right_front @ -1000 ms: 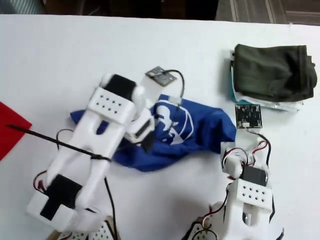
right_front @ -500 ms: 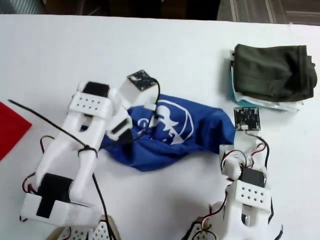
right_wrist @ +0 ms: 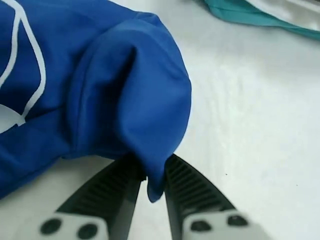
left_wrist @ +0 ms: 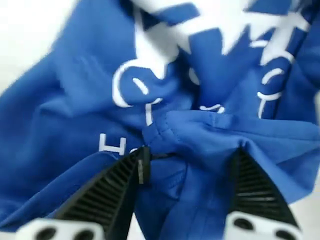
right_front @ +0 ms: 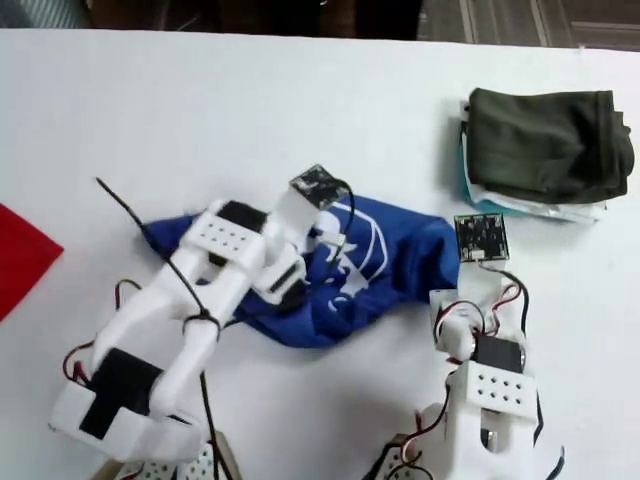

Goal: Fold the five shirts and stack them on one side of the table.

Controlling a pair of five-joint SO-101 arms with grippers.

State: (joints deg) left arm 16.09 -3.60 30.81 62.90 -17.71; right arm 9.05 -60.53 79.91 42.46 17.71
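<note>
The right gripper (right_wrist: 152, 172) is pinching a rolled edge of the blue shirt (right_front: 390, 255), its jaws pressed nearly together with a corner of cloth hanging between them. The left gripper (left_wrist: 190, 160) is standing with its jaws spread wide, straddling a raised fold of the same shirt beside the white print. The cloth is lying between the jaws but they are not clamping it.

In the high view the blue shirt is sitting crumpled just toward 6 o'clock of the middle of the table (right_front: 150, 110). The left arm is covering its 9 o'clock half, and the right arm is holding its 3 o'clock end. A stack (right_front: 530, 200) of folded shirts is resting at 2 o'clock, well apart from the blue one. A dark green shirt (right_front: 545, 145) is lying on top, with teal and white layers showing beneath. A red cloth (right_front: 20, 260), probably the last shirt, is peeking in at 9 o'clock.

The arms appear to be working on the fourth shirt, and it is not yet flat or folded. The next move is probably calling for the left jaws to close on that fold. Both arms would then be pulling apart to spread the cloth before any fold is made. A loose grip is likely to bunch it again.
</note>
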